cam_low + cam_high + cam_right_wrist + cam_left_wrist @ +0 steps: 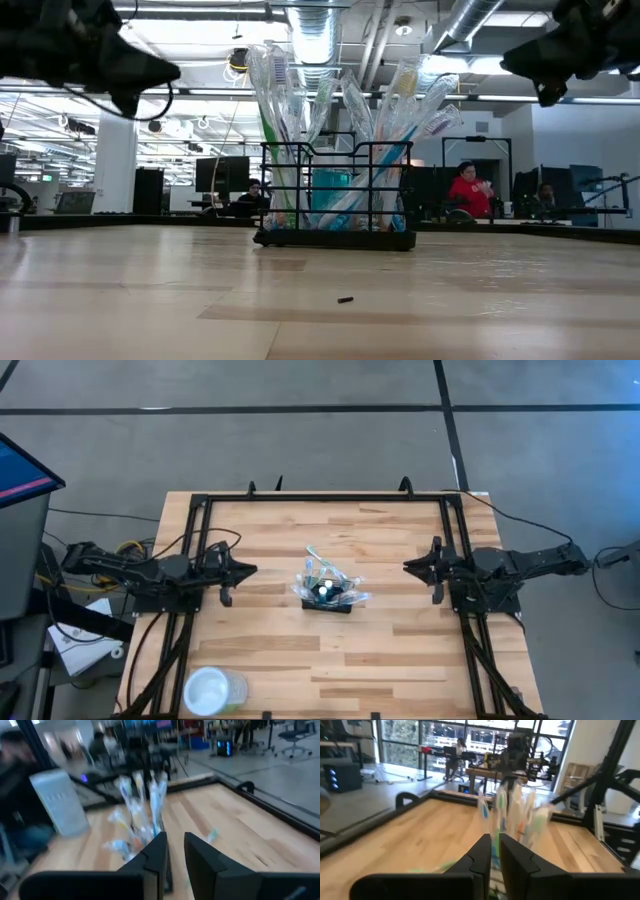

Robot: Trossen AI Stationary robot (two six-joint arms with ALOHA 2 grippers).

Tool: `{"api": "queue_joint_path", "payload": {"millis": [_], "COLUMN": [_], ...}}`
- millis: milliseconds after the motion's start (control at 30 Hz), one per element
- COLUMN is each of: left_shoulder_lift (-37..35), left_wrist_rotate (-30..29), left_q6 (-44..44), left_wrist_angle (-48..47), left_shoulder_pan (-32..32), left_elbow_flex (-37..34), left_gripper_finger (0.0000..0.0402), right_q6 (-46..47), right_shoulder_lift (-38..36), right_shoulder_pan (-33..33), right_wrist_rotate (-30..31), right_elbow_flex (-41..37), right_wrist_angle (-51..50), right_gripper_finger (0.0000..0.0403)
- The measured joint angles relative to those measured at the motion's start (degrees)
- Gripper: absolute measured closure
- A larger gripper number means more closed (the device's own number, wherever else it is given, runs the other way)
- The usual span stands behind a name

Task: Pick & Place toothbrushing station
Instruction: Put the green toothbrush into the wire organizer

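Note:
The toothbrushing station (328, 598), a small black wire caddy (335, 195), stands by its base on the middle of the wooden table, with several toothbrushes (300, 110) fanned out upright in it. My left gripper (250, 570) hovers level to the caddy's left, above the table and pointing at it; its fingers (495, 854) are almost together with nothing between them. My right gripper (408, 566) hovers to the caddy's right, also pointing at it, and its fingers (175, 851) stand a narrow gap apart and hold nothing. In the low view both grippers (172, 72) (508, 60) hang well clear of the caddy.
A clear round cup (212, 690) stands near the table's front left corner. Black frame rails (330, 497) run along the table's far edge and both sides. A small dark speck (345, 298) lies on the wood in front of the caddy. People sit in the room beyond.

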Motion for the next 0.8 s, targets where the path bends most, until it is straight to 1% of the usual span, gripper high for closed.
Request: {"api": "queue_joint_path", "payload": {"millis": [167,267,367,467,800], "left_shoulder_lift": [-1.54,-0.77,-0.26,-0.23,0.47], "left_wrist_rotate": [1.28,1.31,1.29,1.27,0.9], "left_q6": [-1.88,-2.23,-2.27,-3.5,-3.33], "left_wrist_angle": [0.91,0.53,0.91,0.97,1.31], "left_shoulder_pan": [-0.01,0.0,0.0,-0.01,0.0], "left_elbow_flex": [-4.12,-4.14,-4.14,-4.14,-4.14], "left_gripper_finger": [0.0372,0.0372,0.0372,0.0372,0.0372], "right_q6": [0.37,0.34,1.7,4.76,3.77], "right_shoulder_lift": [-7.15,-9.8,-11.45,-10.62,-6.53], "right_shoulder_pan": [1.05,1.13,1.07,1.1,0.92], "right_wrist_rotate": [0.08,0.08,0.07,-0.57,-1.42], "right_elbow_flex": [-6.58,-10.94,-14.46,-14.46,-14.48], "right_wrist_angle": [5.96,11.02,11.59,11.82,11.46], "right_gripper_finger": [0.0344,0.0344,0.0344,0.0344,0.0344]}}
